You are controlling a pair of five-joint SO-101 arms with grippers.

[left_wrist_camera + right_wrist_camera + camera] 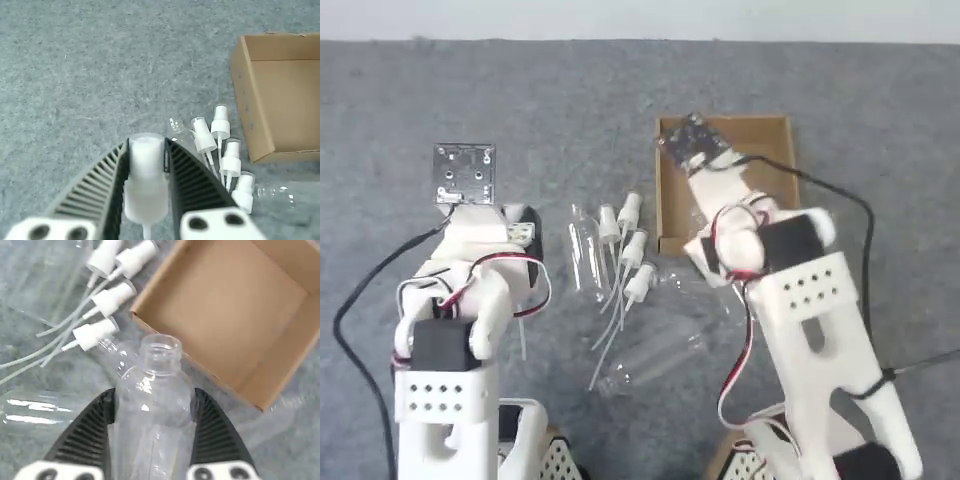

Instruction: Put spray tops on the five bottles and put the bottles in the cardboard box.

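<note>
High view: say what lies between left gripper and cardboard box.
In the high view, a clear bottle and four loose spray tops lie between the left gripper and the cardboard box.

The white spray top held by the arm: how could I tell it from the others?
Find the brown cardboard box on the grey carpet. Beside it lie four loose white plastic spray tops. The held spray top is apart from them, clamped between the black ribbed fingers of the left gripper.
</note>
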